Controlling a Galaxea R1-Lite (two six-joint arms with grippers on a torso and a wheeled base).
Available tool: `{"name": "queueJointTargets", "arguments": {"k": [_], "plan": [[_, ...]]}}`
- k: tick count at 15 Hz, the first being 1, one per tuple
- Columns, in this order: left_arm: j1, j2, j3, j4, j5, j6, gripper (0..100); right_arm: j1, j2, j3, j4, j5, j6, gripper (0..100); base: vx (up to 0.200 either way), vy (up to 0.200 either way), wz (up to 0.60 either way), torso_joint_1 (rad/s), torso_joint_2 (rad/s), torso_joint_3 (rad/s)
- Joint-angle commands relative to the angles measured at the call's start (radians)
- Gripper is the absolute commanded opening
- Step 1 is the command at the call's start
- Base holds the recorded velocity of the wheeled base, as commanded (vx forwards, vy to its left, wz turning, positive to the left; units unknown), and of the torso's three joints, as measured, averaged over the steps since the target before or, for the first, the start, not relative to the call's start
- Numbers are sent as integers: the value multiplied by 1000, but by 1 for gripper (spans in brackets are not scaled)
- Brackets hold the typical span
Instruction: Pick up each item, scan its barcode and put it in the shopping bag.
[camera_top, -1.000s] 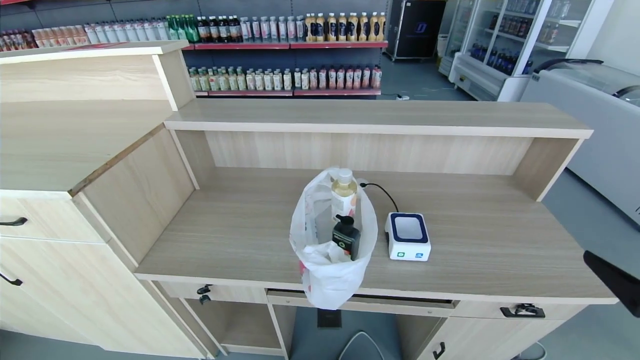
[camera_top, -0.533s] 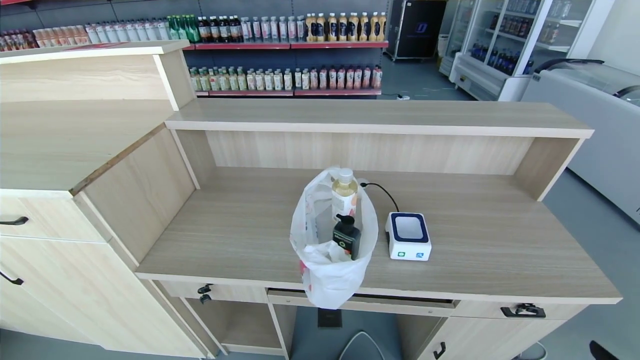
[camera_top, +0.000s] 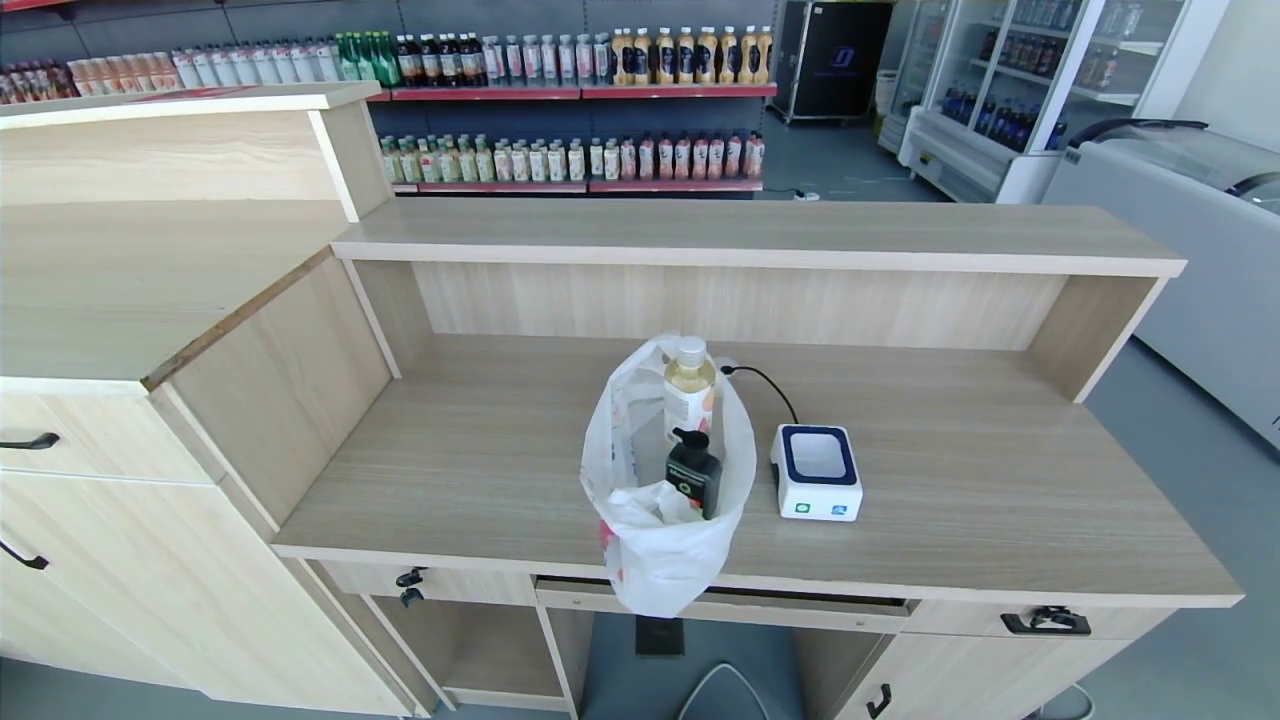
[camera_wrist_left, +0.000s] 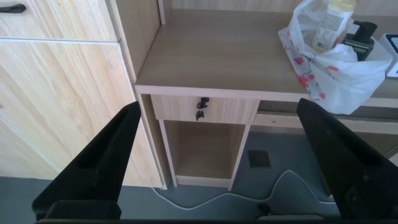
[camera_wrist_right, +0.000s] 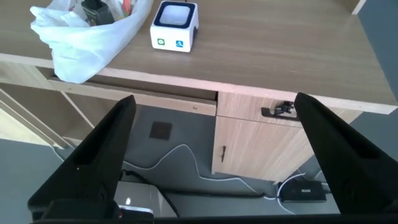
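On the counter (camera_top: 1000, 480), head view: white shopping bag (camera_top: 655, 560) stands at the front edge, sagging over the lip. Inside it, upright: a tea bottle (camera_top: 688, 395) and, in front of it, a black pump bottle (camera_top: 692, 478). Scanner (camera_top: 815, 470) sits just beside the bag on my right. Every item I see is bagged, so I judge the job about done.

Left wrist view: left gripper (camera_wrist_left: 217, 109) spread wide, holding nothing, high in front of the cabinet, well apart from the bag (camera_wrist_left: 336, 74).

Right wrist view: right gripper (camera_wrist_right: 214, 99) also wide and empty, above counter level, scanner (camera_wrist_right: 175, 25) and bag (camera_wrist_right: 81, 37) beyond it.

Handling guess: bag is thin film, floppy and slippery, so I'd pinch the gathered rim, not the wall. Bottles are rigid and liquid-heavy; grip mid-body, never the pump head.
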Motion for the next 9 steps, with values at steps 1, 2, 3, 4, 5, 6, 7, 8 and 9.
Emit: {"name": "queueJointTargets", "arguments": {"k": [1,2,3,4,5,6,7,8,9], "plan": [[0,0,0,0,0,0,100,-29,-92,0,-1,-2,10,100,0,0,0,0,0,0],[0,0,0,0,0,0,100,-29,-92,0,-1,-5,10,100,0,0,0,0,0,0],[0,0,0,0,0,0,100,-30,-92,0,-1,-6,12,100,0,0,0,0,0,0],[0,0,0,0,0,0,100,-29,-92,0,-1,-6,12,100,0,0,0,0,0,0],[0,0,0,0,0,0,100,-30,-92,0,-1,-6,12,100,0,0,0,0,0,0],[0,0,0,0,0,0,100,-30,-92,0,-1,-6,12,100,0,0,0,0,0,0],[0,0,0,0,0,0,100,-30,-92,0,-1,-6,12,100,0,0,0,0,0,0],[0,0,0,0,0,0,100,-30,-92,0,-1,-6,12,100,0,0,0,0,0,0],[0,0,0,0,0,0,100,-29,-92,0,-1,-6,12,100,0,0,0,0,0,0]]}}
